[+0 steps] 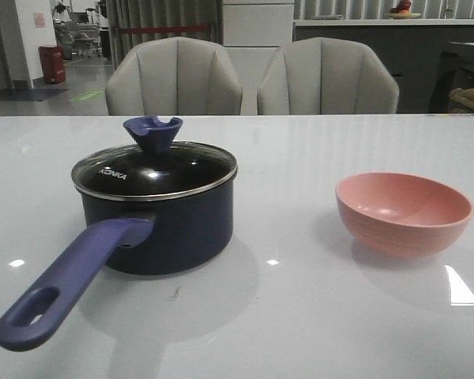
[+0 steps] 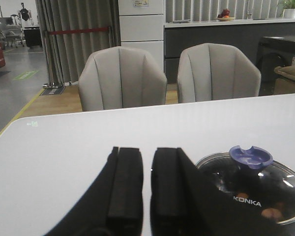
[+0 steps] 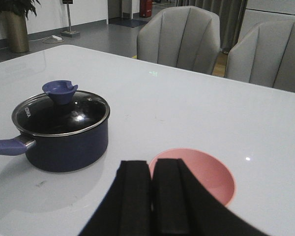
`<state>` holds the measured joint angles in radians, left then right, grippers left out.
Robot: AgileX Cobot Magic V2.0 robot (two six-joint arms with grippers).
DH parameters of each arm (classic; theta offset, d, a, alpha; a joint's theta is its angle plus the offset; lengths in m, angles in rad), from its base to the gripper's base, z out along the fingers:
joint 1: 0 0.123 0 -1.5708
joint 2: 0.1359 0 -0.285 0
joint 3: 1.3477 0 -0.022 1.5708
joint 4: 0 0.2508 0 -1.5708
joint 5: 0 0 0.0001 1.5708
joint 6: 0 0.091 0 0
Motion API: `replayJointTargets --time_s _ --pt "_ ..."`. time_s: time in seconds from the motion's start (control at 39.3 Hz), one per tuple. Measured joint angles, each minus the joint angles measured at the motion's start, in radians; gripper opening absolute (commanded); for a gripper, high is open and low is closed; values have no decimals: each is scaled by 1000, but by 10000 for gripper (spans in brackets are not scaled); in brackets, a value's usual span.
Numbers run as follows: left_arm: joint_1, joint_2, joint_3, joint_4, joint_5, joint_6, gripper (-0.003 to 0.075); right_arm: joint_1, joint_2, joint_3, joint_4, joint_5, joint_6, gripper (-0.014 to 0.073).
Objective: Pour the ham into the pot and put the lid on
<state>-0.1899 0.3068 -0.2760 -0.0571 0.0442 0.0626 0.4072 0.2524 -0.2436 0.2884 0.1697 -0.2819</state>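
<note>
With the lid point(image 1: 154, 171) seated on it, one pot point(image 1: 158, 221) sits toward the worktop's point(image 1: 300, 316) left side, its handle point(image 1: 71, 280) aimed at the near edge. One pink bowl point(image 1: 403, 212) stands well apart to the right. Through the glass, a few orange ham point(image 2: 273, 214) pieces show. Two chairs point(image 1: 174, 79) line the far edge. Left hand point(image 2: 146, 182): narrow gap, holding nothing. Right hand point(image 3: 151, 196): fingers nearly together, holding nothing.

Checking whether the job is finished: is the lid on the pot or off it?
On. The glass lid sits level in the rim of the pot, knob up; the pink bowl beside it looks empty.
</note>
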Motion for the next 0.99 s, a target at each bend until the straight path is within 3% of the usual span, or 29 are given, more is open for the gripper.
replayJointTargets --time_s 0.43,0.74,0.99 --pt "11 -15 67 7 -56 0 134 0 0 0 0 0 0 147" --pt "105 -215 278 17 -60 0 134 0 0 0 0 0 0 147" --pt "111 -311 280 21 -19 -8 134 0 0 0 0 0 0 147"
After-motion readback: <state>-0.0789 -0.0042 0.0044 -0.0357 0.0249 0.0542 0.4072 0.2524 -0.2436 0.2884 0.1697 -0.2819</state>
